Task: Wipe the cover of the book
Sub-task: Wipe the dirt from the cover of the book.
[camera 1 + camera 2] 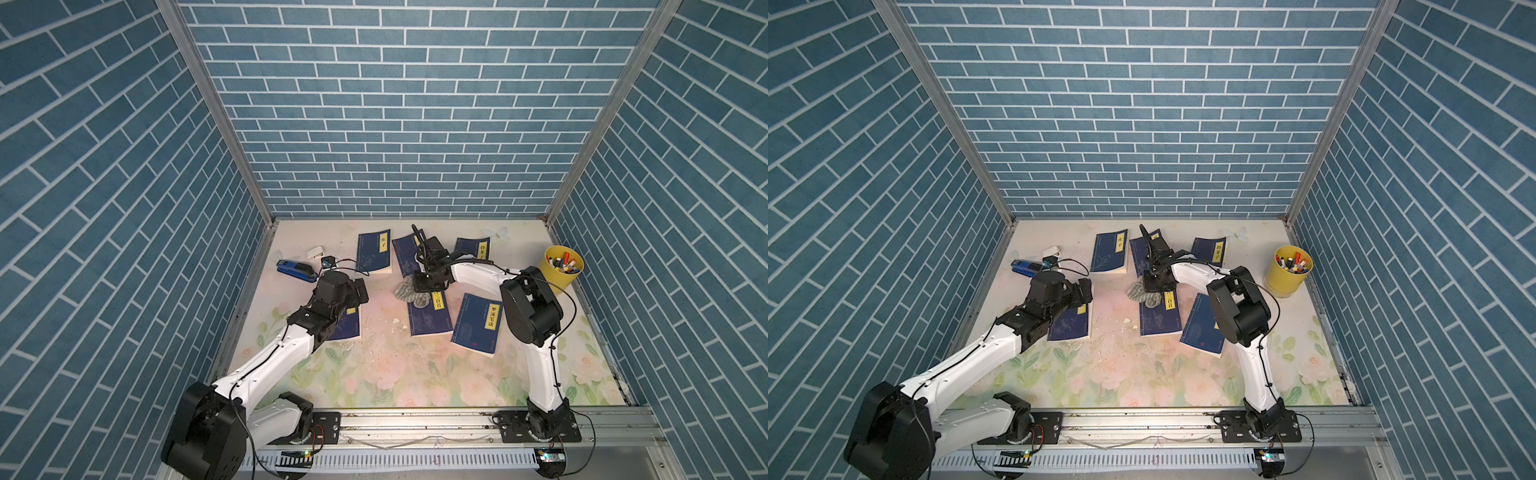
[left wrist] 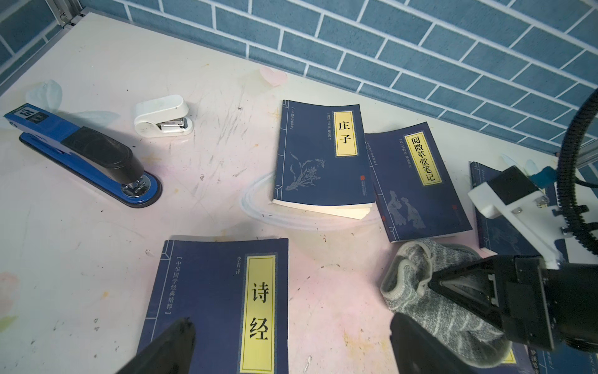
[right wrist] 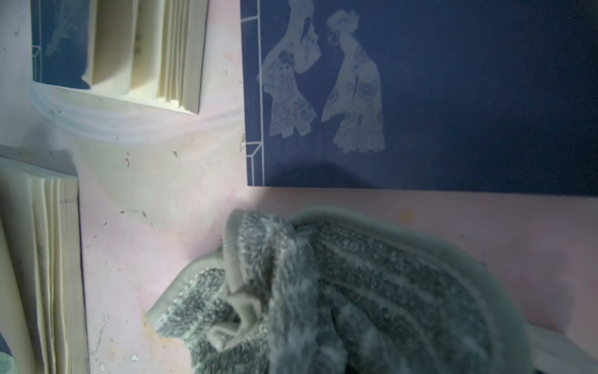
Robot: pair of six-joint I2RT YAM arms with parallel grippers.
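- right hand (image 2: 433,281) pinches grey cloth (image 3: 356,291), which rests on far edge of middle book (image 1: 430,322)
- left hand (image 2: 293,323) spread, empty
- most of it likely left to wipe

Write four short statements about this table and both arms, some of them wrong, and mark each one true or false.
1. The right gripper is shut on the grey knitted cloth. True.
2. The left gripper is clamped on a book. False: it is open and empty, above the dark blue book titled 诗经.
3. The yellow cup holds coloured pens. True.
4. The blue and black stapler lies on a book. False: it lies on the bare floral table, beside the small white stapler.
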